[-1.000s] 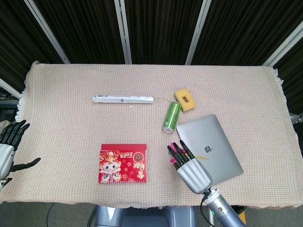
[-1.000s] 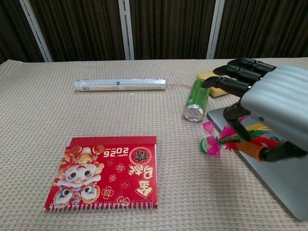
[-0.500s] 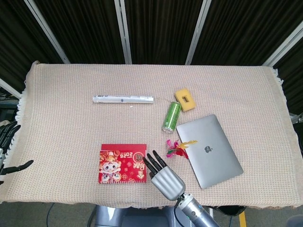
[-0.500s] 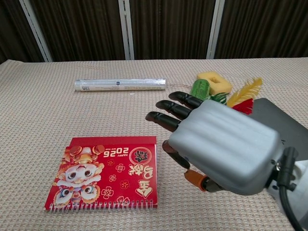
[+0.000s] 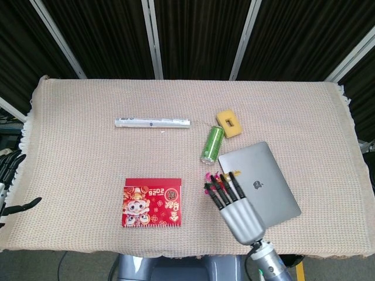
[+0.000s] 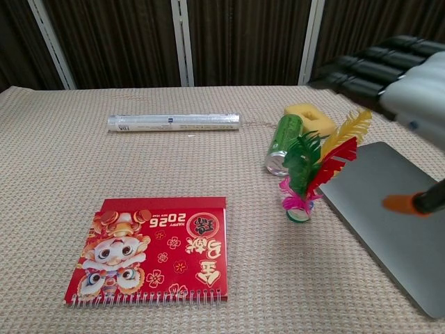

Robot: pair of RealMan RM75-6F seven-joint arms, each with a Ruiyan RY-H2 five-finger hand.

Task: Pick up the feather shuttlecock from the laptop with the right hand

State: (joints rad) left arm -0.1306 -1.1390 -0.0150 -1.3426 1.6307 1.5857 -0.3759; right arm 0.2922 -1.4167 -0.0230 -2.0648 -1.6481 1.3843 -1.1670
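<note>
The feather shuttlecock [image 6: 306, 179] stands upright on the cloth, just off the left edge of the grey laptop [image 6: 393, 212]. It has green, red and yellow feathers over a pink base. In the head view pink and yellow tips of the shuttlecock [image 5: 209, 175] show past my right hand [image 5: 235, 206]. My right hand [image 6: 410, 73] hovers above it, slightly to the right. Its fingers are straight and apart, holding nothing. The laptop [image 5: 268, 178] lies closed. My left hand [image 5: 7, 170] sits open at the table's far left edge.
A red spiral calendar [image 5: 152, 202] lies left of the shuttlecock. A green can [image 5: 212, 144] lies on its side behind it, beside a yellow sponge [image 5: 228, 124]. A silver tube [image 5: 152, 122] lies further back on the left.
One second ago my right hand held the shuttlecock. It let go and swung left toward the calendar, and has now come back right over the standing shuttlecock.
</note>
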